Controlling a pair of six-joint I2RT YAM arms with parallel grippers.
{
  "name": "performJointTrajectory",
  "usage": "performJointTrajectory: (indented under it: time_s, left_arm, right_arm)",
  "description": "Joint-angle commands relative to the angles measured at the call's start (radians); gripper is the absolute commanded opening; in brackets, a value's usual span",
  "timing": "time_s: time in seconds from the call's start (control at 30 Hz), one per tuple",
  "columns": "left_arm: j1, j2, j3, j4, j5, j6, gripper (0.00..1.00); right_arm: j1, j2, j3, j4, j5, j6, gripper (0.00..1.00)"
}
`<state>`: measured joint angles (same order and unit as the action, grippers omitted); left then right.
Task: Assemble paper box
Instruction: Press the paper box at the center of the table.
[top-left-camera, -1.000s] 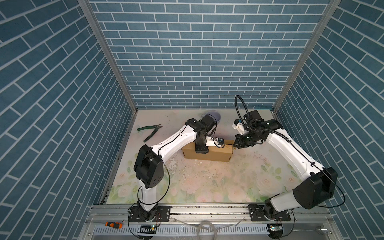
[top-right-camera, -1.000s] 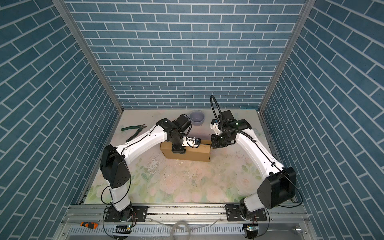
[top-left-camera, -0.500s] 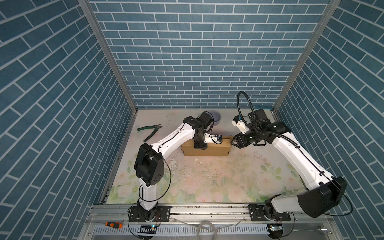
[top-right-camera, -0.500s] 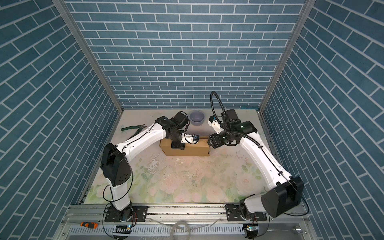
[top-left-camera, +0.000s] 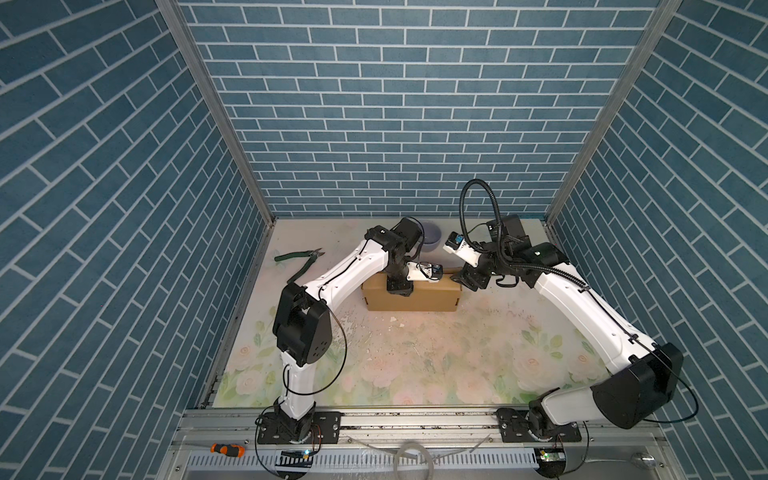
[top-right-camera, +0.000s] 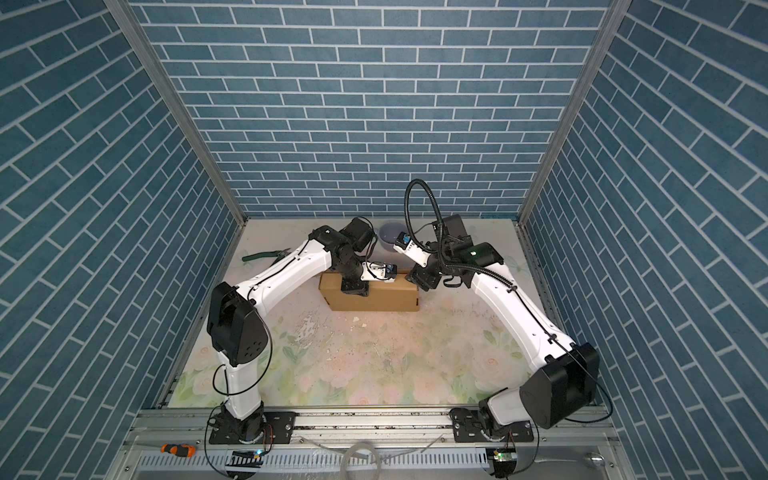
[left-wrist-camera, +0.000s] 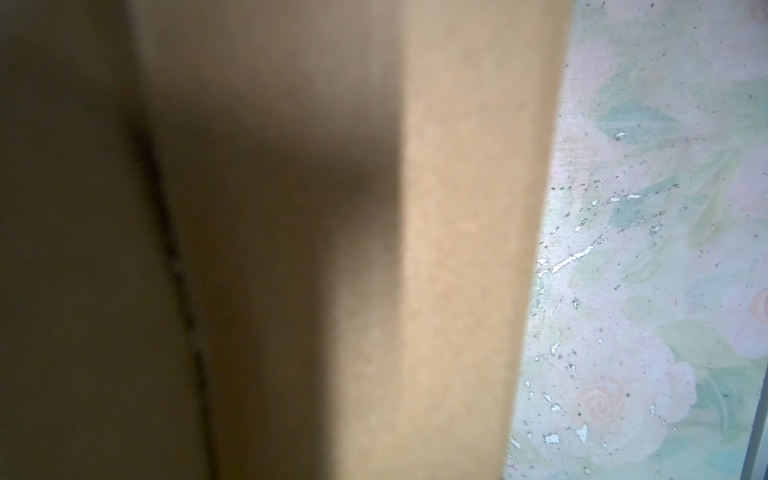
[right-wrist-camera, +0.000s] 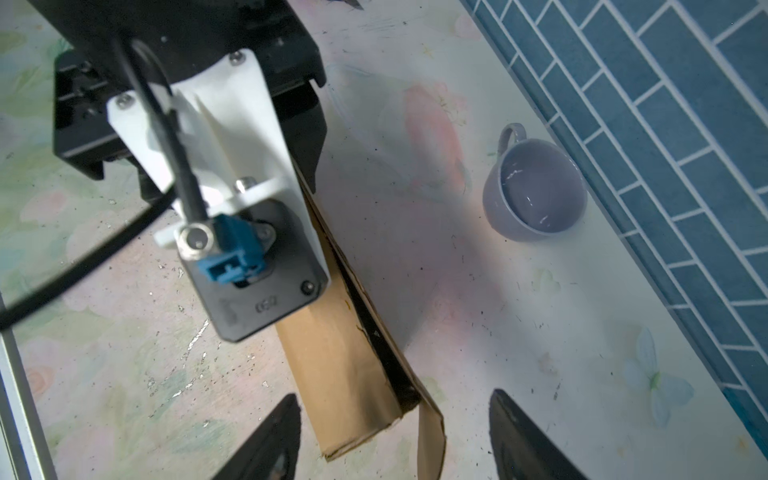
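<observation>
Back on the far half of the counter (top-left-camera: 415, 365), close to the rear wall, sits the paper box (top-left-camera: 415, 297): brown cardboard, folded into a long low shape, lying crosswise. Left claw (top-left-camera: 399, 288) is right down on it, planted on the top edge near the box's middle. The left wrist camera is so close that blurred cardboard fills most of its view. No fingers show there, so whether that claw is open or closed on anything, I cannot tell.

Over at the box's right end, the right claw (top-left-camera: 471, 281) hovers just beside the corner. From the right wrist view, its two dark fingers (right-wrist-camera: 270, 440) stand wide apart, open. The box's end lies between them with a sliver of counter showing on either side, so nothing is gripped. A loose flap (right-wrist-camera: 430, 432) hangs off that end, and a dark gap runs along the box's upper edge.

Grey-blue cup (right-wrist-camera: 536, 195) stands upright behind the box by the wall, apart from it. Green-handled pliers (top-left-camera: 301, 262) lie off on the counter's left side.
</observation>
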<state>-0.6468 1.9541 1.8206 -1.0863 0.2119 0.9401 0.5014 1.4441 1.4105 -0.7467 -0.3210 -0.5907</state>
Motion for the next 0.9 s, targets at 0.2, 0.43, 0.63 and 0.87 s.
performJointTrajectory:
  time_s: [0.2,0.43,0.63,0.87]
  left_arm:
    - [0.007,0.054,-0.009,0.003,0.065,0.003,0.47]
    - [0.007,0.045,-0.012,0.024,0.055,-0.001,0.49]
    - [0.009,0.041,-0.018,0.033,0.050,-0.001,0.49]
    - [0.009,0.045,-0.022,0.041,0.052,-0.003,0.49]
  right_arm:
    - [0.021,0.079,-0.039,-0.045,-0.114,-0.118,0.68]
    - [0.035,0.119,-0.097,-0.001,-0.078,-0.122,0.63]
    - [0.049,0.125,-0.130,0.031,-0.055,-0.119,0.64]
    - [0.048,0.101,-0.077,-0.062,-0.183,-0.092,0.72]
